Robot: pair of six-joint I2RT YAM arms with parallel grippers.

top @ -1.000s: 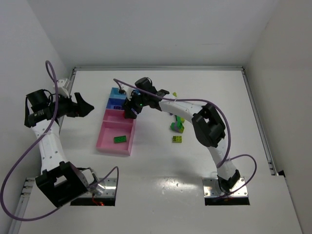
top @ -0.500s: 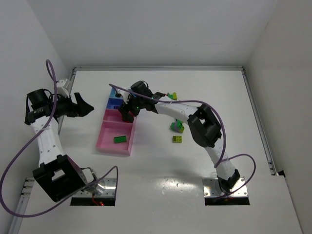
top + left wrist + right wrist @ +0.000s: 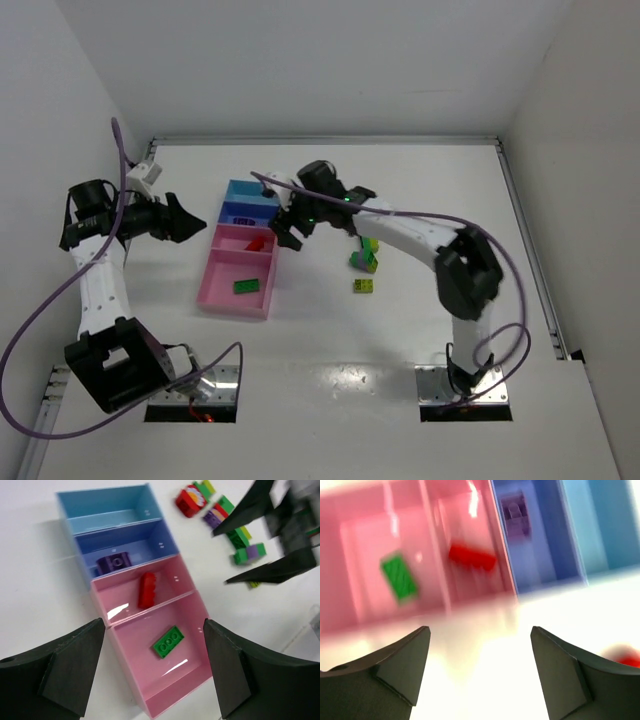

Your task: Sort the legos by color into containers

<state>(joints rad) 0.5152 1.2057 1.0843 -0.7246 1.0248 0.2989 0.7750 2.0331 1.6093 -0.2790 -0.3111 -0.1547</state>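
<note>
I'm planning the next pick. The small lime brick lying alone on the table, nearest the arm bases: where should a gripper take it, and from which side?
Probably straight down from above, fingers closing on two opposite side walls. The lime brick looks low and flat on the table, so a sideways approach would scrape. It sits apart from the green-and-purple cluster, leaving room for fingers.

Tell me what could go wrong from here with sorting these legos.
1. The loose green and purple bricks look stuck together; lifted as one, two colours could land in one compartment.
2. The right end effector, open, hangs close beside the tray and might nudge it.
3. The left end effector hovers open at the tray's other side, so the two could clash over it.
</note>
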